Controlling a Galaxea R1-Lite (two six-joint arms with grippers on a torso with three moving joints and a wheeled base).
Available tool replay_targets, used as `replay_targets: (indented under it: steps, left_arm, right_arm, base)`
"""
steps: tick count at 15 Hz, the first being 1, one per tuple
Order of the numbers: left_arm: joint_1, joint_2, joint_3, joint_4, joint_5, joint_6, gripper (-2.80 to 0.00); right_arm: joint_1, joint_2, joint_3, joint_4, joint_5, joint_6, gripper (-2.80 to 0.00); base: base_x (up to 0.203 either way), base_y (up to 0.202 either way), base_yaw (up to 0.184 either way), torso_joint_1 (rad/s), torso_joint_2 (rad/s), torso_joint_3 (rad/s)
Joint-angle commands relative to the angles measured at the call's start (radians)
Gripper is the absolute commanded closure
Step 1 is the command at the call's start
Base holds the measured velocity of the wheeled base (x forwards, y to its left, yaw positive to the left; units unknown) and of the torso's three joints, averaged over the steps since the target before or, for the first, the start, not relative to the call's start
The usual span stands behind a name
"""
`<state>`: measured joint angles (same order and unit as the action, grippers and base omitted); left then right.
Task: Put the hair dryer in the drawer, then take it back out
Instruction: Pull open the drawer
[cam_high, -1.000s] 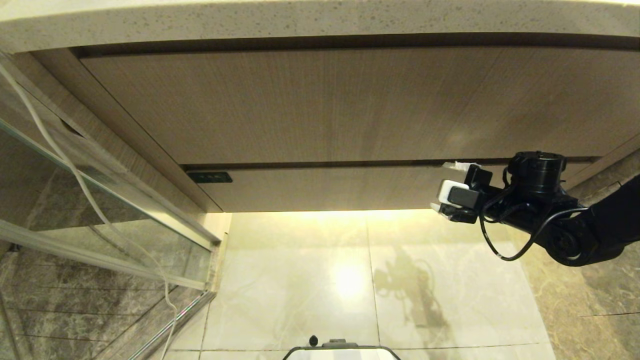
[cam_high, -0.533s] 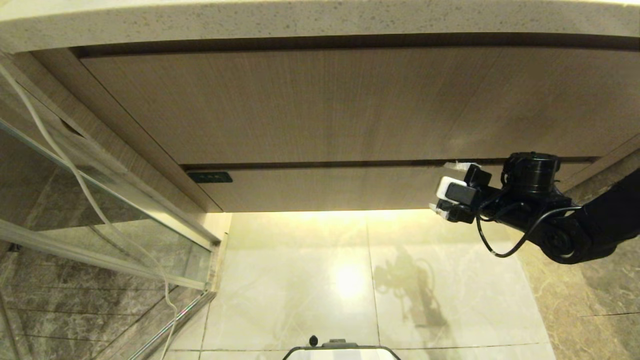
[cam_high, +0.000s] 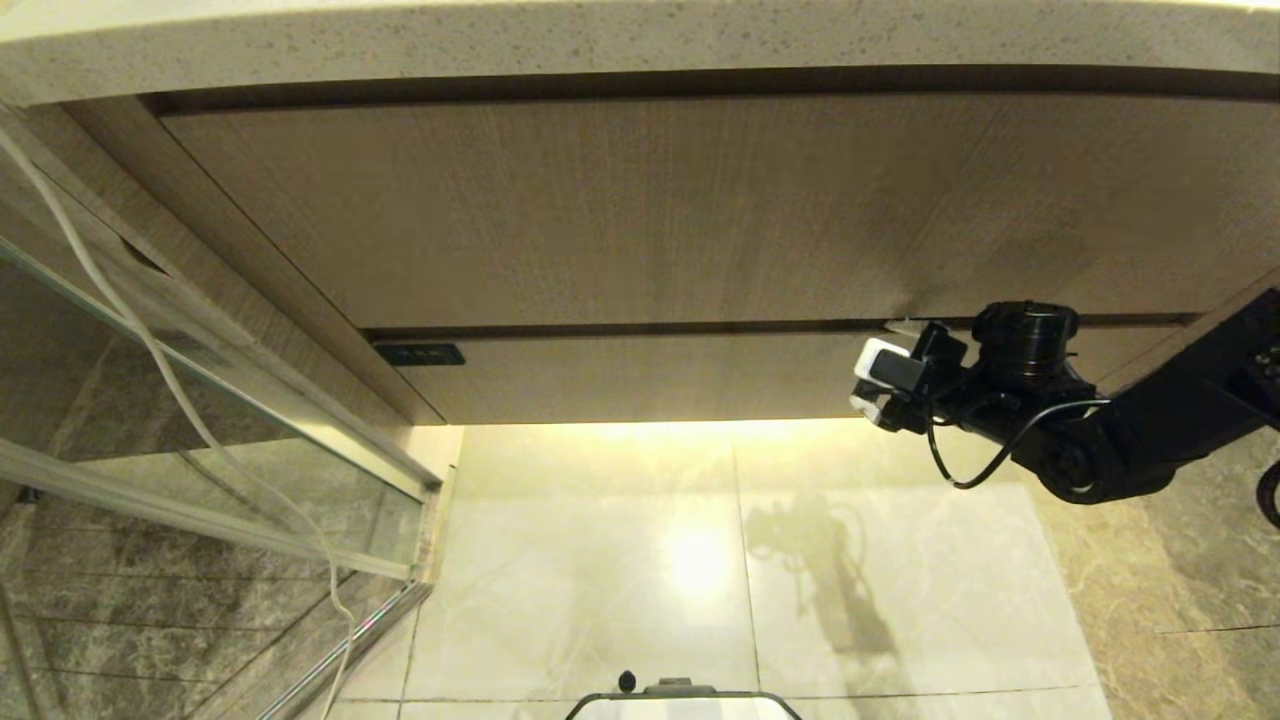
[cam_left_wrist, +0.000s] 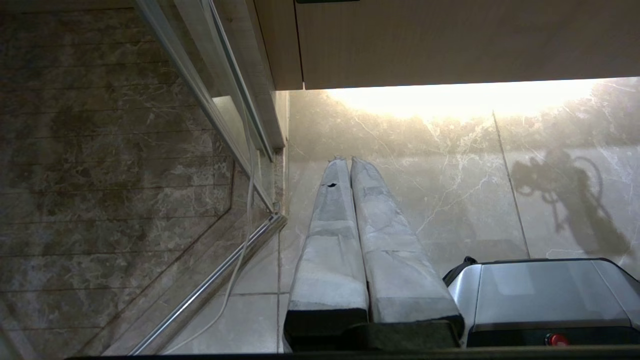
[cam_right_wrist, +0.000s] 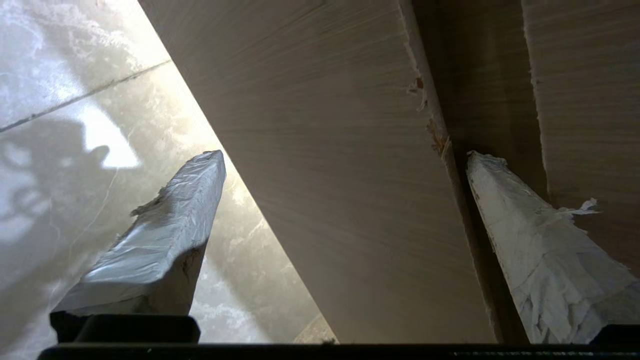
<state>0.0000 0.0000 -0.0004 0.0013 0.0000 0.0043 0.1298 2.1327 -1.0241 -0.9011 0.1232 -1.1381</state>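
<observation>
The drawer (cam_high: 650, 380) is closed; its narrow wood-grain front carries a small dark label (cam_high: 420, 354) at the left end. My right gripper (cam_high: 888, 370) is at the right end of that front and stands open. In the right wrist view the drawer front (cam_right_wrist: 340, 200) fills the space between the two taped fingers of the right gripper (cam_right_wrist: 346, 156): one finger sits in the dark gap above the front, the other below its lower edge. The hair dryer is out of view. My left gripper (cam_left_wrist: 347, 161) is shut and parked, pointing at the floor.
A taller plain wood panel (cam_high: 640, 210) sits above the drawer, under a speckled stone countertop (cam_high: 640, 40). A glass shower door (cam_high: 200, 400) with a hanging white cord (cam_high: 170, 380) stands at the left. The marble floor (cam_high: 700, 560) lies below, with my base (cam_high: 680, 700) at the near edge.
My right arm has moved left and slightly down along the drawer front, bringing the open fingers closer around its right end. The drawer has not moved.
</observation>
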Motion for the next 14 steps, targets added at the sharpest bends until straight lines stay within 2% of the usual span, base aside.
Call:
replay_targets:
  steps: [1, 7, 14]
  left_arm:
    - [0.000, 0.000, 0.002, 0.000, 0.000, 0.000, 0.00]
    - [0.000, 0.000, 0.001, 0.000, 0.000, 0.000, 0.00]
    - [0.000, 0.000, 0.001, 0.000, 0.000, 0.000, 0.00]
  right_arm:
    - [-0.001, 0.004, -0.008, -0.007, 0.016, -0.006, -2.80]
    - [-0.003, 0.045, -0.012, -0.053, 0.104, -0.017, -2.80]
    - [-0.004, 0.119, -0.090, -0.059, 0.123, -0.012, -2.80]
  base:
    - [0.000, 0.000, 0.000, 0.000, 0.00, 0.000]
    - [0.000, 0.000, 0.000, 0.000, 0.00, 0.000]
    - [0.000, 0.000, 0.000, 0.000, 0.00, 0.000]
